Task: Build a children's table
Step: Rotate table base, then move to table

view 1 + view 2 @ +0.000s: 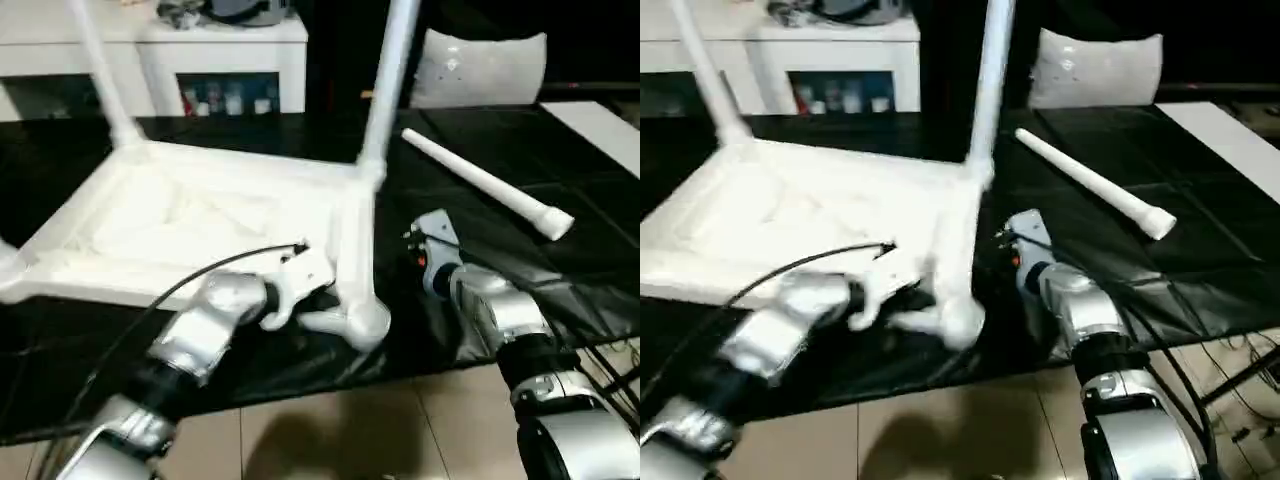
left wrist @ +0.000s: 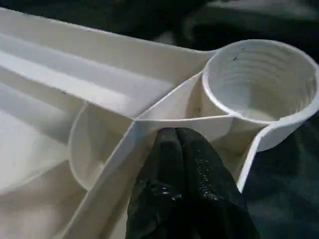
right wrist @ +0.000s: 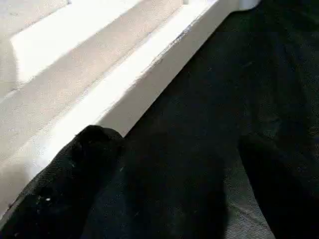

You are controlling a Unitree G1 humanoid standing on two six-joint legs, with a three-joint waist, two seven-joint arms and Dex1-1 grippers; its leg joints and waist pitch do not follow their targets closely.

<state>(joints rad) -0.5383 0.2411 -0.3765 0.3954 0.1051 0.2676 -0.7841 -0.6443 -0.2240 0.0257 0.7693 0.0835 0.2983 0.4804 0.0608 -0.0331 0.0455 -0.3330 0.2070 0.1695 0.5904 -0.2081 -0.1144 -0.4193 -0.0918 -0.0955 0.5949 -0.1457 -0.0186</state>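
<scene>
While the upturned table top lies on the black mat, left gripper closed, empty, pressed against a rib beside the open corner socket; right gripper spread wide, table edge alongside, loose leg beyond it.

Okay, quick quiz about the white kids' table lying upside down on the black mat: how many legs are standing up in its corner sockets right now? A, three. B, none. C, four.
A: three legs stand upright in the far and left corner sockets of the table top, a loose leg lies on the black mat, and the near corner socket by the left gripper is empty.
</scene>
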